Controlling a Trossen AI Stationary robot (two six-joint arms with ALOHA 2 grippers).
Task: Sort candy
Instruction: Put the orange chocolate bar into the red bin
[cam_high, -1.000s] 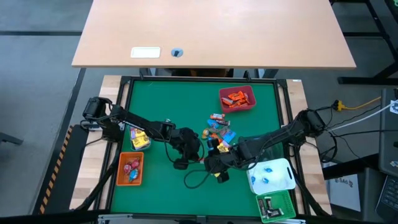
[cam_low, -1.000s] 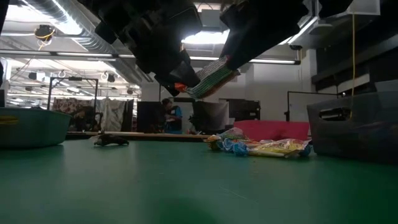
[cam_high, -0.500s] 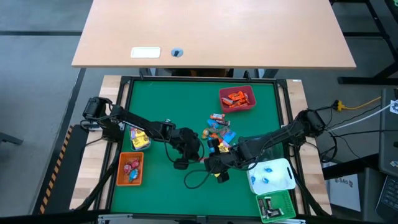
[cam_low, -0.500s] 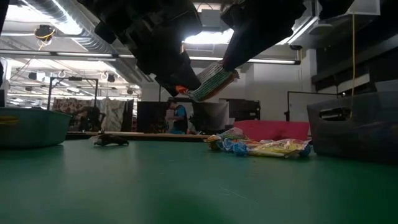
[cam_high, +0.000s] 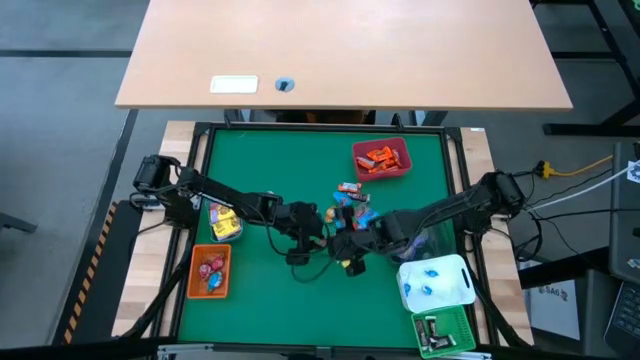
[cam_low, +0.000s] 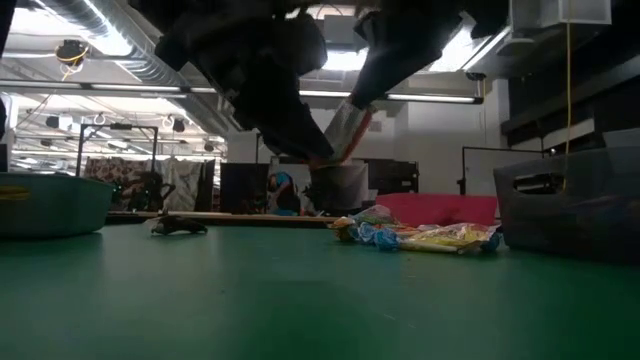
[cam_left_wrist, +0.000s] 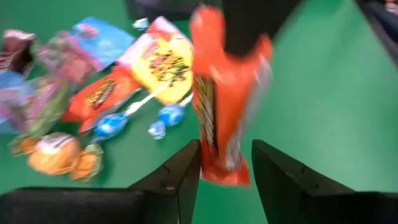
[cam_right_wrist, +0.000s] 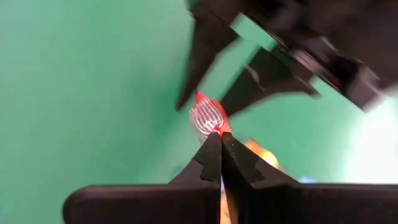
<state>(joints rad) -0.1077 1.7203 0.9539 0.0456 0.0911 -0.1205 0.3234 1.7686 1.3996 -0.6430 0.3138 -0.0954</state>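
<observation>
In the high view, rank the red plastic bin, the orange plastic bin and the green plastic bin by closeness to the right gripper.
From the right gripper, mid-table:
1. Red plastic bin, toward the far right, holding orange-red candy.
2. Green plastic bin, at the near right corner.
3. Orange plastic bin, at the near left edge.

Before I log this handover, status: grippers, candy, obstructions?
Right gripper shut on orange-red candy at mid-table. Left gripper open around its lower end. Loose candy pile just behind; nothing blocking.

Orange-red candy (cam_left_wrist: 222, 99) hangs upright above the mixed wrapped pile (cam_high: 349, 203) mid-mat
</observation>
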